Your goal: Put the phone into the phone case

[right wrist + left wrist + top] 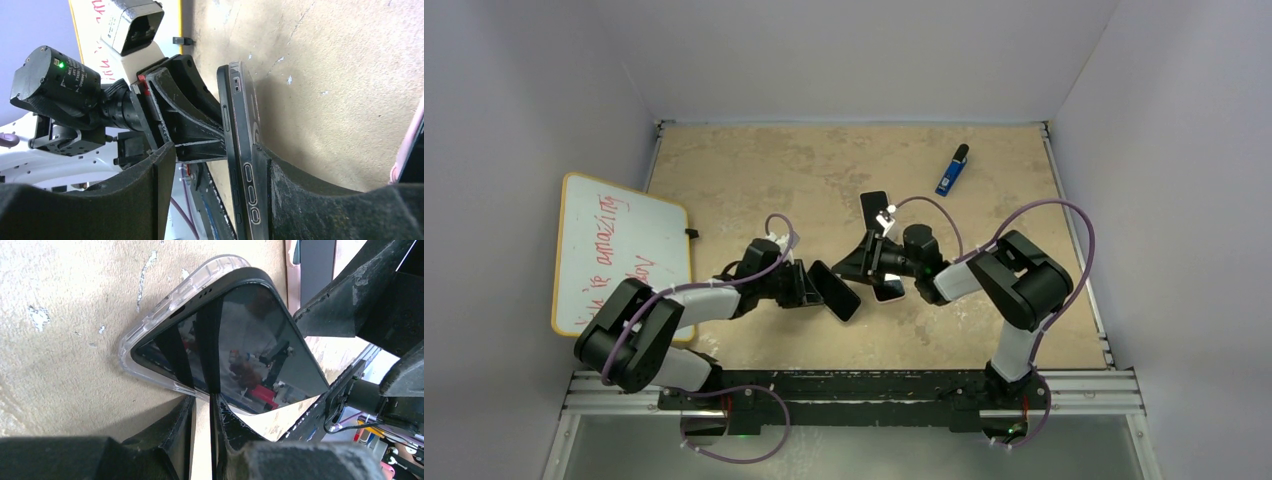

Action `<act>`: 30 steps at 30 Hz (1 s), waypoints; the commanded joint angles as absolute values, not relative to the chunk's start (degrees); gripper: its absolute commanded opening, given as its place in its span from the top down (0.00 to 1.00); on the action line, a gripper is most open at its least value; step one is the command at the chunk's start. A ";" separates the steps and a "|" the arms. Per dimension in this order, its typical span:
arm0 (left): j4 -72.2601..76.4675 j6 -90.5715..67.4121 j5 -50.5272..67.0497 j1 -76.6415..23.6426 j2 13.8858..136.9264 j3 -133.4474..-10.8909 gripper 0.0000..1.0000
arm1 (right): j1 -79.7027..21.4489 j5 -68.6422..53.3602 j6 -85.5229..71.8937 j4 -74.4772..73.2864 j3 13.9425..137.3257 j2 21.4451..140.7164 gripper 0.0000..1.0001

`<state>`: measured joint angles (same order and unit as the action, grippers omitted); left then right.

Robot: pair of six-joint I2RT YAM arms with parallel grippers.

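Black glossy phone [240,350] half-seated in clear case [160,315], tilted off worktop [60,315]. Left hand [202,402] nearly closed, tips on screen; right hand [215,165] part open around it.

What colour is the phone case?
The phone case is clear, see-through plastic; the left wrist view shows it best.

Whiteboard [619,255]: red handwriting, "amazing" legible; remaining words unreadable.
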<state>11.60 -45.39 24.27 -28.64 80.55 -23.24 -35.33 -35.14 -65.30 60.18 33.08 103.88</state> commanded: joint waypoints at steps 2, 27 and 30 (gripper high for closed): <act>14.16 -44.84 26.63 -29.60 79.18 -23.92 0.82 | -36.93 -37.96 -59.95 53.07 35.98 103.31 0.41; 14.65 -44.41 26.10 -29.62 79.37 -23.20 0.83 | -37.50 -39.74 -60.30 50.34 37.67 102.28 0.50; 14.80 -44.13 26.05 -29.62 79.36 -23.29 0.85 | -37.77 -39.53 -57.84 45.70 38.67 102.10 0.50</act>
